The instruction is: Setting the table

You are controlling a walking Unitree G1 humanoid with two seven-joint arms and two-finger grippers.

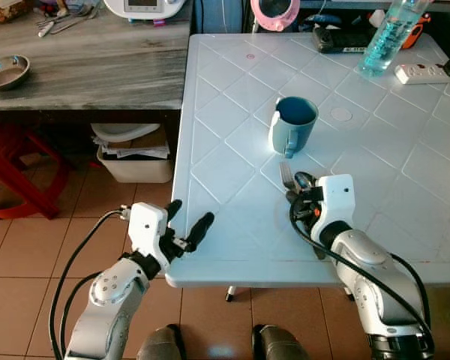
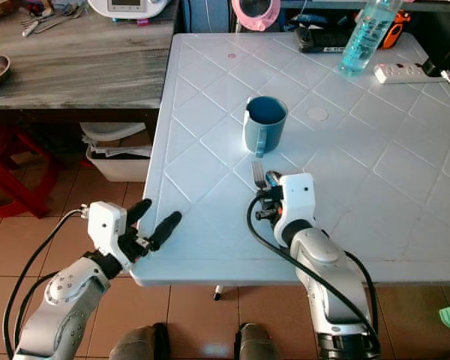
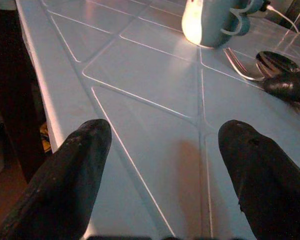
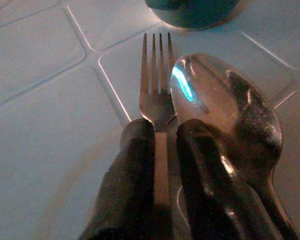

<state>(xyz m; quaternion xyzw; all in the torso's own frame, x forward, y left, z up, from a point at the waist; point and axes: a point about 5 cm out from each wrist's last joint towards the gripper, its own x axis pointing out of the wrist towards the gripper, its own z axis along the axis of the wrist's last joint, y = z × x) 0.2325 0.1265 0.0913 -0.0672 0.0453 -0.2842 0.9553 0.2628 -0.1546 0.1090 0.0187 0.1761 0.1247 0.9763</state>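
Observation:
A blue mug [image 1: 292, 124] stands near the middle of the white plastic table [image 1: 225, 157]. Just in front of it a steel fork [image 4: 156, 95] and a spoon [image 4: 220, 100] lie side by side, heads toward the mug. My right gripper [image 1: 298, 196] rests low on the table at their near ends, shut on the fork's handle. The spoon's handle runs beside one of its fingers [image 4: 205, 160]. My left gripper [image 1: 190, 212] hovers open at the table's front left edge, nothing between its fingers [image 3: 80, 165].
At the table's far side are a water bottle [image 1: 386, 37], a power strip [image 1: 427, 73], a black device [image 1: 341, 39] and a pink object [image 1: 275, 13]. A grey counter [image 1: 90, 60] with a metal bowl [image 1: 6, 73] stands left. A bin [image 1: 135, 154] and a red stool [image 1: 15, 172] sit below.

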